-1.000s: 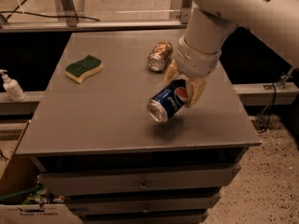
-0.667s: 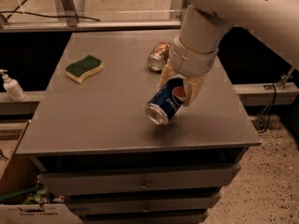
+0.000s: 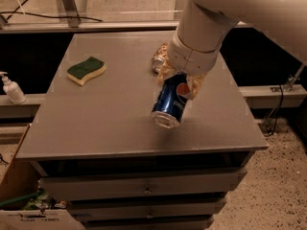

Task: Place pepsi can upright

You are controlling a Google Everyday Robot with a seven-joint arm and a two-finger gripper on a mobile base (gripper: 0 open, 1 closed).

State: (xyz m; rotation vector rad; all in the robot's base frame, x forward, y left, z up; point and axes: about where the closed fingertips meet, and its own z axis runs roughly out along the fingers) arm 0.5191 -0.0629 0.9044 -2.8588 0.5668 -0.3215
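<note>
The blue pepsi can (image 3: 171, 103) with its round logo and a silver end hangs tilted above the grey table (image 3: 110, 114), its lower end pointing down and toward me. My gripper (image 3: 180, 80) is shut on the can's upper part, with the tan fingers (image 3: 166, 70) on either side of it. The white arm comes in from the upper right and hides the can's top end.
A brown-gold patterned can (image 3: 159, 57) lies on its side behind the gripper, partly hidden by the arm. A green and yellow sponge (image 3: 86, 70) lies at the table's left. A soap dispenser (image 3: 11, 88) stands on a ledge at the far left. Drawers are below the tabletop.
The arm has swung a little, and the pepsi can now hangs steeper, closer to upright, still held above the table.
</note>
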